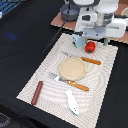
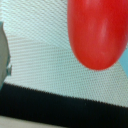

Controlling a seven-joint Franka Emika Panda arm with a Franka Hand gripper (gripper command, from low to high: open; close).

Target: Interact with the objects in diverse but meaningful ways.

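Note:
The red tomato-like ball (image 1: 90, 47) sits right under my gripper (image 1: 92, 41) at the far side of the striped placemat (image 1: 50, 85). In the wrist view the ball (image 2: 97, 32) takes up the upper right, very close. No fingertip shows clearly, but the jaws are open and do not grip it. The light blue carton block (image 1: 78, 40) is just beside the ball, on the exterior view's left. The dark brown sausage stick (image 1: 37, 92) lies at the near left of the mat. The white-and-blue fish piece (image 1: 72, 101) lies at the near edge.
A round tan plate (image 1: 73, 67) sits mid-mat, with a wooden-handled knife (image 1: 91, 60) beyond it and a wooden-handled fork (image 1: 70, 81) in front of it. A brown board (image 1: 59, 20) lies behind the arm. The table around the mat is black.

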